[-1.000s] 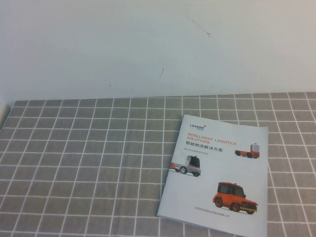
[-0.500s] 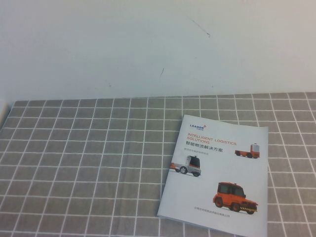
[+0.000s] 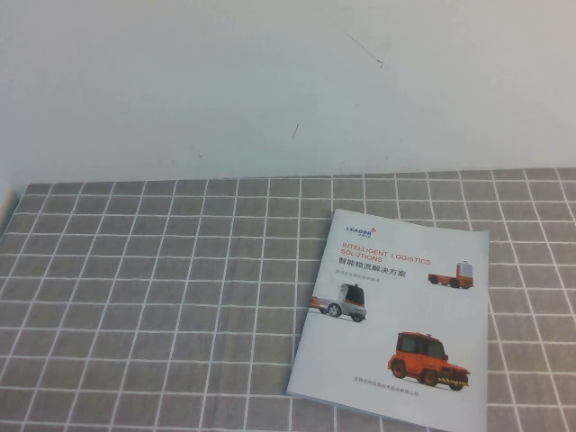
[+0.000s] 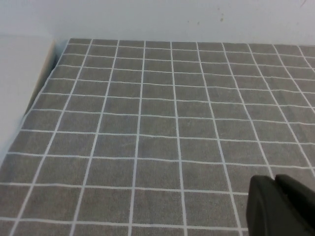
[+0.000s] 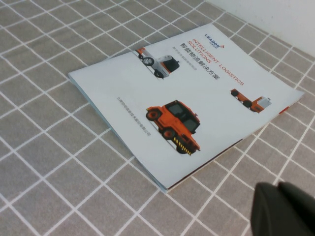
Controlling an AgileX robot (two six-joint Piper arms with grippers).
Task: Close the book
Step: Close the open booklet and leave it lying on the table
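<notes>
The closed book lies lower right in the high view. The left gripper hovers over cloth, the right gripper beside the book, both with jaws together.

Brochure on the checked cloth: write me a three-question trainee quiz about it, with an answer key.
1. True or false: the brochure lies closed, cover up, on the checked cloth.
2. What colour is the largest vehicle on its cover?
3. Left gripper or right gripper: which one's wrist camera shows the brochure?
Key: 1 true. 2 orange. 3 right, hovering off the brochure's corner; the left is above bare cloth.
</notes>
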